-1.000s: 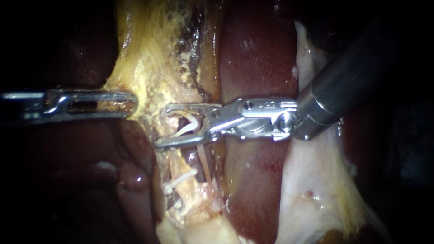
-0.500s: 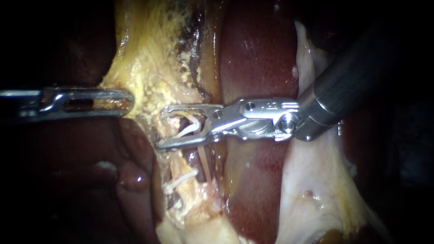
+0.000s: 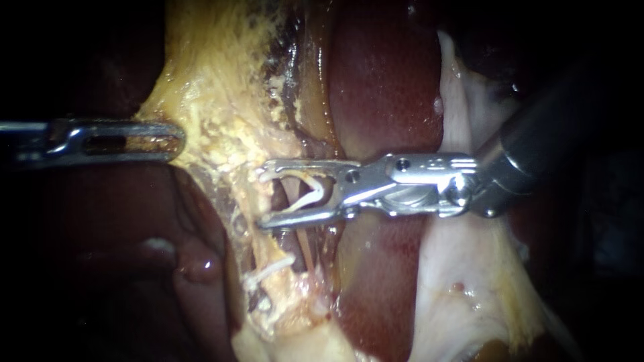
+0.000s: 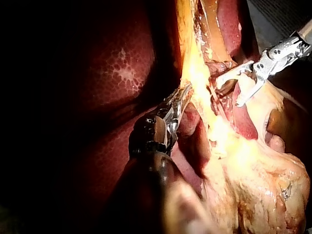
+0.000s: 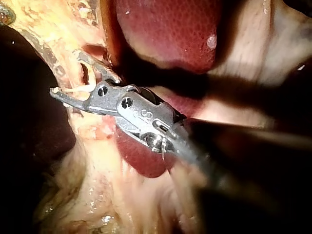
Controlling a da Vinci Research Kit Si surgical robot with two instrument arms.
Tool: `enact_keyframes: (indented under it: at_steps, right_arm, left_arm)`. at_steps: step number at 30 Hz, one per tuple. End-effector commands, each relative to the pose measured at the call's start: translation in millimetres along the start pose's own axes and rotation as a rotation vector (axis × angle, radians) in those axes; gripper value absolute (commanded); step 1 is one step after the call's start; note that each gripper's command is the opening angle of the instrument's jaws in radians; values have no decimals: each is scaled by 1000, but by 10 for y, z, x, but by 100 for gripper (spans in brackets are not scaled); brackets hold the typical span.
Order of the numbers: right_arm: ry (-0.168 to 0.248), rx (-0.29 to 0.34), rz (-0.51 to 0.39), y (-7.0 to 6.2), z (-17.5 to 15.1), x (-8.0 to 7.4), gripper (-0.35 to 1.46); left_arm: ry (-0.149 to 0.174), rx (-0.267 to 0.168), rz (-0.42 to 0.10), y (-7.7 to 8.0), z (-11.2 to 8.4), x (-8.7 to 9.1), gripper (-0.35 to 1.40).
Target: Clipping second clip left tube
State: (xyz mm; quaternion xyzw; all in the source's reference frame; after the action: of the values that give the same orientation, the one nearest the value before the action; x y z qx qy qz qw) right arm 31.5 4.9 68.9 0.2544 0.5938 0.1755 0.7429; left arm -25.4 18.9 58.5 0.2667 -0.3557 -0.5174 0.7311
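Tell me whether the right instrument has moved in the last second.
Yes. The right instrument, carrying its loaded clip, has drawn back rightward and slightly down, judged against the applied clip lower down, which stayed put.

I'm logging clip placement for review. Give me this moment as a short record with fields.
left instrument: shut on yellow tissue, holding it taut
right instrument: holds the loaded clip, beside the tube
loaded clip: white, spread open, no tube between its legs
placed clip: white, lower down on the tissue
liver: dark red, behind the right instrument
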Motion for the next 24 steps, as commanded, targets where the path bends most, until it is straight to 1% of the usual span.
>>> enact_keyframes:
  at_steps: [1,4,7,10,12,13,16,20,24]
  right_arm:
    - [0,6,1,-3,-5,3,56]
    - [0,14,-4,-7,-13,6,56]
    - [-5,24,11,-8,-13,1,56]
    - [-18,31,27,-7,-7,-12,56]
    - [-36,37,43,-5,2,-25,56]
    - [-39,36,46,-5,4,-28,56]
    - [-59,46,59,-3,17,-46,56]
    - [-94,52,76,-1,32,-68,56]
    - [-110,59,91,1,42,-82,56]
  left_arm:
    - [-1,-1,0,0,0,0,-35]
    - [0,0,0,-1,-1,-1,-35]
    - [-1,-2,-1,-1,-3,-3,-35]
    - [-1,-3,-3,-2,-6,-5,-35]
    - [-2,-5,-4,-3,-9,-6,-35]
    - [-2,-5,-4,-4,-9,-6,-35]
    - [-2,-6,-5,-5,-10,-6,-35]
    - [-2,-7,-5,-7,-11,-6,-35]
    - [-2,-7,-6,-8,-11,-5,-35]
